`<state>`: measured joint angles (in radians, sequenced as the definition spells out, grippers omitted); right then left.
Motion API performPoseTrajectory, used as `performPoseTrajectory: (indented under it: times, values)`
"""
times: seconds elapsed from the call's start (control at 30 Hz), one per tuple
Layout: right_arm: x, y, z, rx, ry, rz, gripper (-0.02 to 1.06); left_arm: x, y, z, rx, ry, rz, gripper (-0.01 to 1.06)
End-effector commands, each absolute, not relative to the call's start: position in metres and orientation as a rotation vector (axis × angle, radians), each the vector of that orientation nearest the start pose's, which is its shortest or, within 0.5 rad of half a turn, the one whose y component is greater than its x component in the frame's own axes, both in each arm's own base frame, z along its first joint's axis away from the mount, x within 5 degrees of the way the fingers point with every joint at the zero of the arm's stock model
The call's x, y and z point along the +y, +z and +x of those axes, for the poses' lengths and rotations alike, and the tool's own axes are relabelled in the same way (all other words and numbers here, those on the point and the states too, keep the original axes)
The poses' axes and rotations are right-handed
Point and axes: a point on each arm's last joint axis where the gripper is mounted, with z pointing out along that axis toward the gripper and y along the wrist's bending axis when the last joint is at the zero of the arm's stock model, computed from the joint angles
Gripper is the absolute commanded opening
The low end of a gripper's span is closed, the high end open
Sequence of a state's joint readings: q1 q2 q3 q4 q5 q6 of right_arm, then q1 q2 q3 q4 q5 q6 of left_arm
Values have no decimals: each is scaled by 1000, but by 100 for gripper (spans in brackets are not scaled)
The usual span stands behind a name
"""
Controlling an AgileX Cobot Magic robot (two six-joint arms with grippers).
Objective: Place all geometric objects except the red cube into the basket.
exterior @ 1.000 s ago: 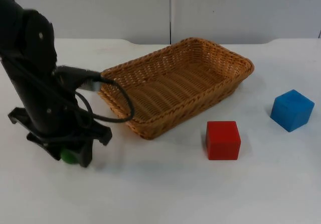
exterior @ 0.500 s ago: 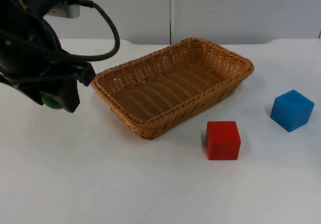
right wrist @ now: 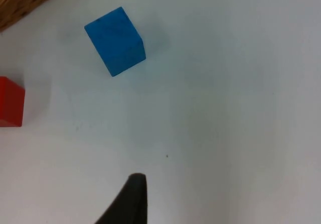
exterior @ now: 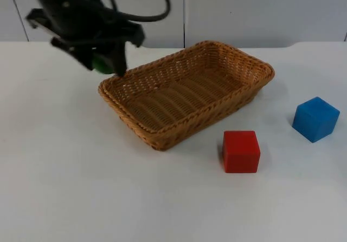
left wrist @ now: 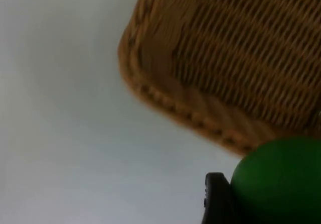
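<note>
The left claw (exterior: 103, 63) gripped a green ball (exterior: 101, 64) above the wicker basket's (exterior: 187, 93) left corner; the blue cube (exterior: 315, 118) and red cube (exterior: 241, 151) sat on the counter (exterior: 81, 188)

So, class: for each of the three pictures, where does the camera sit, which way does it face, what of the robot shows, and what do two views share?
Top view: fixed above, facing down and forward at the brown wicker basket; left hand shows, gripping the green ball.
Left wrist view: rides the left arm, facing the basket's rim; a black fingertip shows.
Right wrist view: rides the waiting right arm, facing the blue cube; one fingertip shows.
Shared: top and right wrist views both hold the red cube.
</note>
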<state>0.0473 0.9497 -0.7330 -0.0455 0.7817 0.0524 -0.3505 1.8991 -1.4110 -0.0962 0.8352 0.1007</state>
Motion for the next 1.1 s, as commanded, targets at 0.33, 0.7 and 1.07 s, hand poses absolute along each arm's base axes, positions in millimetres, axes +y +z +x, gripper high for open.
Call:
performPoseTrajectory:
  times: [0.33, 0.7, 1.07]
  values:
    - [5, 295, 176, 2456, -8, -14, 105, -214, 147, 428, 2814, -140, 761, 0]
    - [5, 295, 176, 2456, -8, -14, 105, -223, 114, 429, 2879, -149, 765, 32]
    - [5, 295, 176, 2452, -7, -14, 105, -226, 151, 423, 2868, -255, 719, 105]
